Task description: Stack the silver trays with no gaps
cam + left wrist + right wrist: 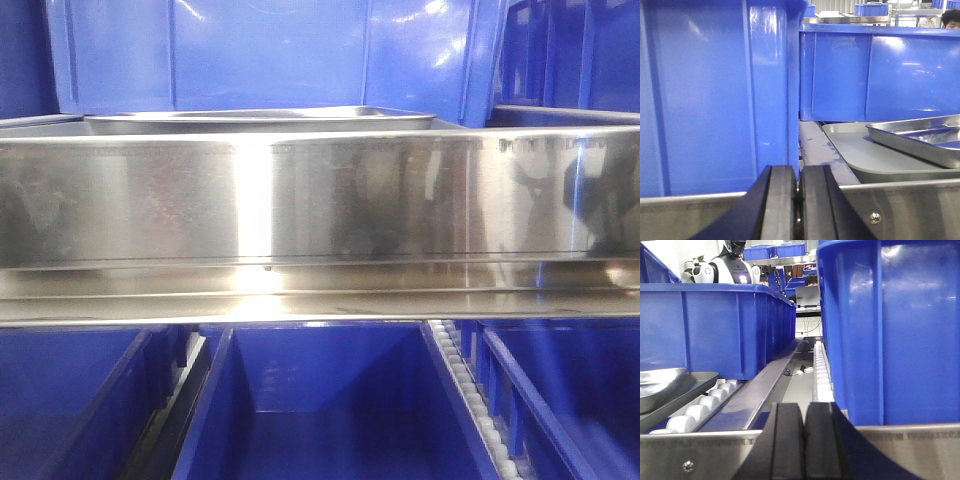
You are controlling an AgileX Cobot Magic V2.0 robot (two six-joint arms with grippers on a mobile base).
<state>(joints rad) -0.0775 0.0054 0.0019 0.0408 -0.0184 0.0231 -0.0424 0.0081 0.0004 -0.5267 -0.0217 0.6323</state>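
Observation:
In the left wrist view a polished silver tray (pixel 920 142) lies tilted inside a wider, duller tray (pixel 865 157) at the right, beyond the steel rail. The right wrist view catches the corner of those trays (pixel 662 385) at its far left, resting on white rollers. From the front, only the tray rim (pixel 260 120) shows above the rail. My left gripper (pixel 799 200) is shut with nothing in it, low at the rail and left of the trays. My right gripper (pixel 804 440) is likewise shut and empty, to the right of the trays.
A long steel rail (pixel 320 200) with a screw crosses in front of both grippers. Tall blue bins (pixel 715 95) (pixel 890 330) stand close ahead of each gripper, another (pixel 880 75) behind the trays. A roller track (pixel 820 370) runs away between the bins. More blue bins (pixel 320 400) sit below the rail.

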